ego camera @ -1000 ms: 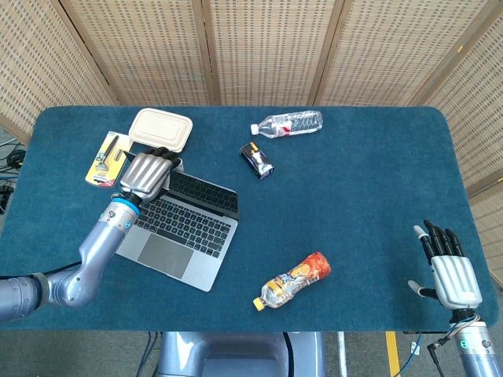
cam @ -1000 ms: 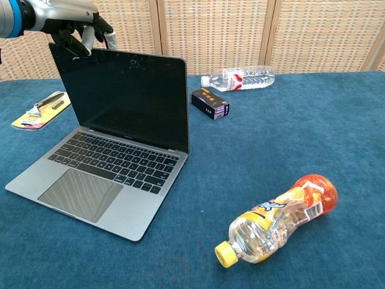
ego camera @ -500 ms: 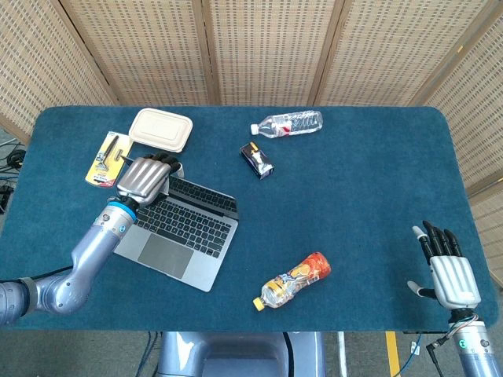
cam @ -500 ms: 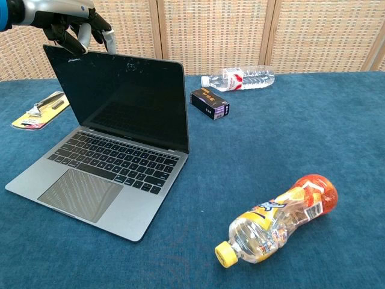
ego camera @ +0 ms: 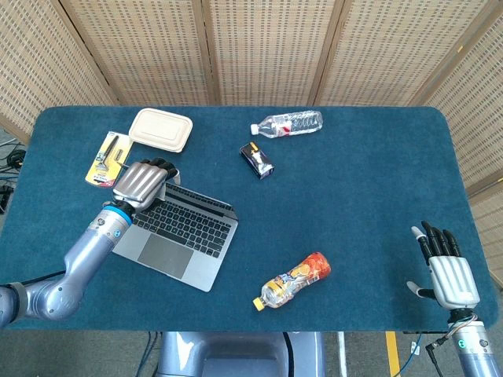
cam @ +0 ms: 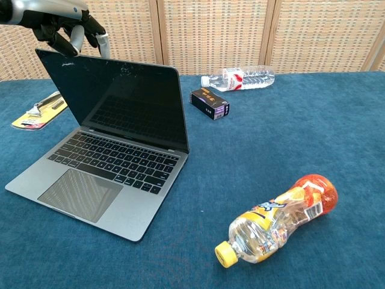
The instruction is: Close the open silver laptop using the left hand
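The silver laptop (ego camera: 177, 232) stands open at the table's left, its dark screen (cam: 114, 99) leaning a little over the keyboard. My left hand (ego camera: 141, 182) sits at the lid's top left corner, fingers (cam: 63, 36) curled over the top edge and holding it. At the front right edge of the table my right hand (ego camera: 448, 271) is open with fingers spread, far from the laptop; the chest view does not show it.
A beige food box (ego camera: 161, 129) and a yellow packaged razor (ego camera: 104, 158) lie behind the laptop. A dark small box (cam: 210, 103) and a clear water bottle (cam: 240, 77) lie mid-back. An orange drink bottle (cam: 274, 223) lies in front, right of the laptop.
The left hand has drawn the lid's top edge forward and left, so the screen now tilts further toward the keyboard. The right hand has stayed put.
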`<state>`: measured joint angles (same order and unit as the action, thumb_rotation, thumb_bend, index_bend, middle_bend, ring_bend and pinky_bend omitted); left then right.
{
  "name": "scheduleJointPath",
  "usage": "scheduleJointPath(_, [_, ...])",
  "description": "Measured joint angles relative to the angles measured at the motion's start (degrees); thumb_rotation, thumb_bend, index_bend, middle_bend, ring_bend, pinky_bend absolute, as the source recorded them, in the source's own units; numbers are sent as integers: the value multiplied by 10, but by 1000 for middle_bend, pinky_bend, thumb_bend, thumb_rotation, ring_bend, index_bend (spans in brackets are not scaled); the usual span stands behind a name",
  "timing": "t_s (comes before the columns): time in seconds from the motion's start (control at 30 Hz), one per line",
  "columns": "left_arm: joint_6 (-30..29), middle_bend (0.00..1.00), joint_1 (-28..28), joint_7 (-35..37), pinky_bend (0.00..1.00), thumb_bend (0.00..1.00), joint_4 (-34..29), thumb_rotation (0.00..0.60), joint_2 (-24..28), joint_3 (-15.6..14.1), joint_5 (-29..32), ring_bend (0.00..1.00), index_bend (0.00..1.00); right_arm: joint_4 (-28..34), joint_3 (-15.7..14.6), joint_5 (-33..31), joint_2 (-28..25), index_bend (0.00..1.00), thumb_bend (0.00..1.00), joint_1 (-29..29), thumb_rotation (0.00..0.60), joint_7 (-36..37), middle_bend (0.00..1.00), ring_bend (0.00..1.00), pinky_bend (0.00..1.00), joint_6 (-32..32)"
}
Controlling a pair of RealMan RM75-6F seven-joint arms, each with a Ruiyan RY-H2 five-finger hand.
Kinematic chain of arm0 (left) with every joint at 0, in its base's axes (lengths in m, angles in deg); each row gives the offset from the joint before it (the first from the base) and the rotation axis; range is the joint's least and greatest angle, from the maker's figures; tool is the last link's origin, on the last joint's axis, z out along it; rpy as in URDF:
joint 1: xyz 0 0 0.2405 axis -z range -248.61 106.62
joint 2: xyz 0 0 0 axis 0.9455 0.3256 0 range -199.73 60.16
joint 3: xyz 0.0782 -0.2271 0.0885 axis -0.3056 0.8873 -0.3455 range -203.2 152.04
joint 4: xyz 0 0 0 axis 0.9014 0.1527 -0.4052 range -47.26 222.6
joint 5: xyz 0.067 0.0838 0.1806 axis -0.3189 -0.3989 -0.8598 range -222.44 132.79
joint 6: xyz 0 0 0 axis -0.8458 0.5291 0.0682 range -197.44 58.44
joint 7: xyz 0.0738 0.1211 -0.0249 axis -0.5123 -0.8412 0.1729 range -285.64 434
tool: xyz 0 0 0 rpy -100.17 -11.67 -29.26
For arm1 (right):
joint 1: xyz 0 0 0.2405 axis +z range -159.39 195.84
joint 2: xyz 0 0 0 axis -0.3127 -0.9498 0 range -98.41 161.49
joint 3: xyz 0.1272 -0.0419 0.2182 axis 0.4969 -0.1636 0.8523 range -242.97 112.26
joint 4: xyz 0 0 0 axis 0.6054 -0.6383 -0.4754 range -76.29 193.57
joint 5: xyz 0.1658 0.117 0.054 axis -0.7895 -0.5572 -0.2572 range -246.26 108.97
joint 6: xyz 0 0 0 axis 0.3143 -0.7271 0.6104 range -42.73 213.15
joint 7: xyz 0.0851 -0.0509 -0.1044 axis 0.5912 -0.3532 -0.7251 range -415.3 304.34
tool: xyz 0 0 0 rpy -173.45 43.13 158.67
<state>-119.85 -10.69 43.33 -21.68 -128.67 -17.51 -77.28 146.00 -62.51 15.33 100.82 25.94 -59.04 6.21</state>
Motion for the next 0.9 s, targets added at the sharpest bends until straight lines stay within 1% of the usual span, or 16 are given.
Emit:
scheduleJointPath(0.13, [11,280,-3,6,242,1000,-14,600,14,-10,-6,177,390,0,0,-1,0,0,53,0,600,-1,0,0,0,0])
scheduleJointPath(0.57, [14,284,-16,19,246,1000,-49,600,38,-28,-40,181,394,2,-1,1,0,0,50,0,600,-3,0,0,0,0])
scheduleJointPath(0.9, [37,284,-20,32,246,1000,-81,600,66,-43,-60,180,394,3,-2,3,0,0,53,0,600,-4,0,0,0,-1])
